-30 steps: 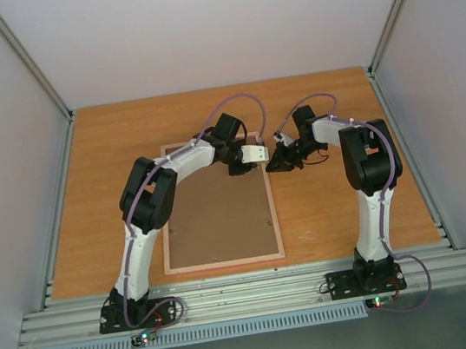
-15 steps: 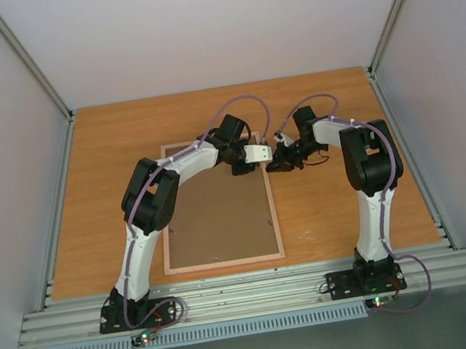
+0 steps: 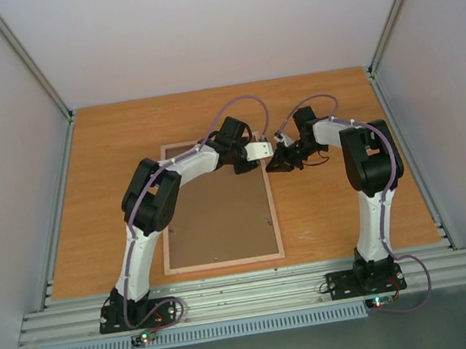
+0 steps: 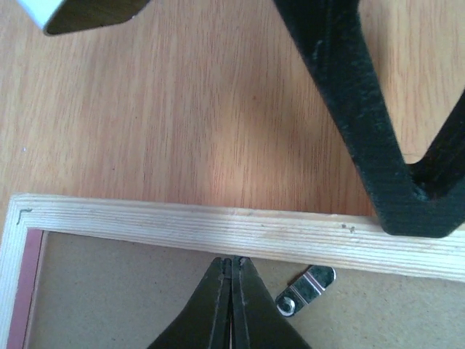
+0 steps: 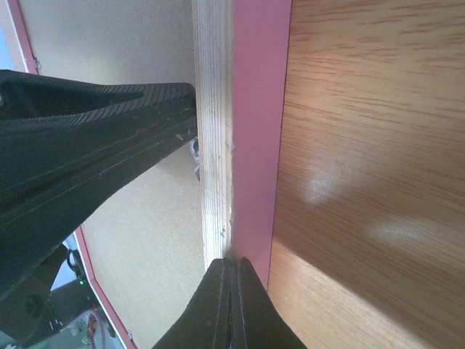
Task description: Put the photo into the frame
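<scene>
Altogether one pale pink wooden picture frame [image 3: 224,263] lies back up, left of centre on the orange-brown wooden tabletop [image 3: 344,210], with one flat brown backing board [image 3: 222,220] filling it. Two small silver metal clips sit on the board beside the right rail. Two arms meet near the frame's far right corner. The left gripper [image 4: 232,265] is pinched together empty at the rail's inner edge, and the right gripper [image 5: 232,270] is likewise closed at its outer edge. Pale grey panels [image 3: 11,216] wall in the table.
</scene>
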